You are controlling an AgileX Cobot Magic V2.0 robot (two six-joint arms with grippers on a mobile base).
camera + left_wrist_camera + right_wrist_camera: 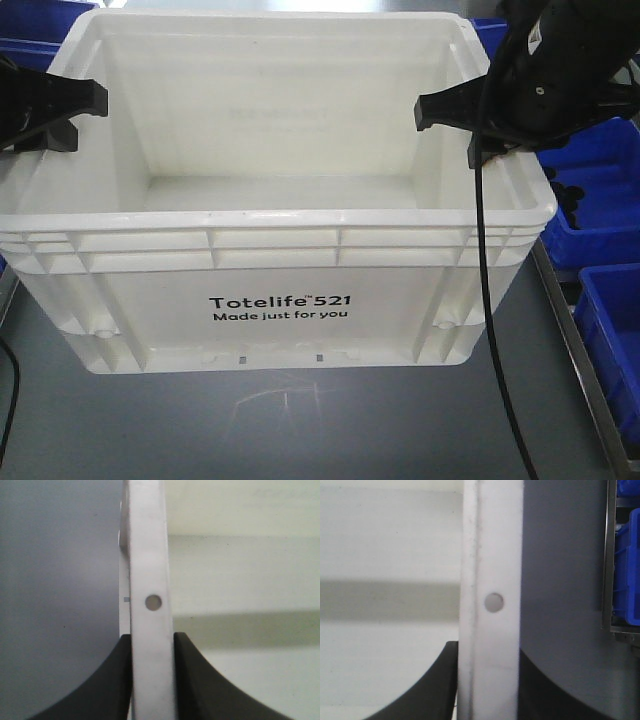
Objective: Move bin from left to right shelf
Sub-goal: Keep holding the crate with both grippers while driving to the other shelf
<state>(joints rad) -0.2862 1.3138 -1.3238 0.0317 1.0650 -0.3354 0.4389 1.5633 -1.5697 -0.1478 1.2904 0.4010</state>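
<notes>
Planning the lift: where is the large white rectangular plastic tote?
Front view, centre: the tote, over the grey surface, gripped between left gripper and right gripper.

Bin: white plastic, smooth, with a mild sheen; moulded ribs under the rim; flat black print on the front wall.
Bin rim, close up: smooth white plastic, faintly scuffed, pierced by one small round hole.
Left tool: black fingers, matt and plastic-looking, with smooth curved faces.
Right tool: the same matt black finish.
Cable: black sheath, smooth and slightly glossy.
Shelf: grey, matt and smooth, with faint pale scratches near its front edge.
Rail: bare dull metal along the shelf's right edge.
Blue bins: blue plastic, glossy.
</notes>
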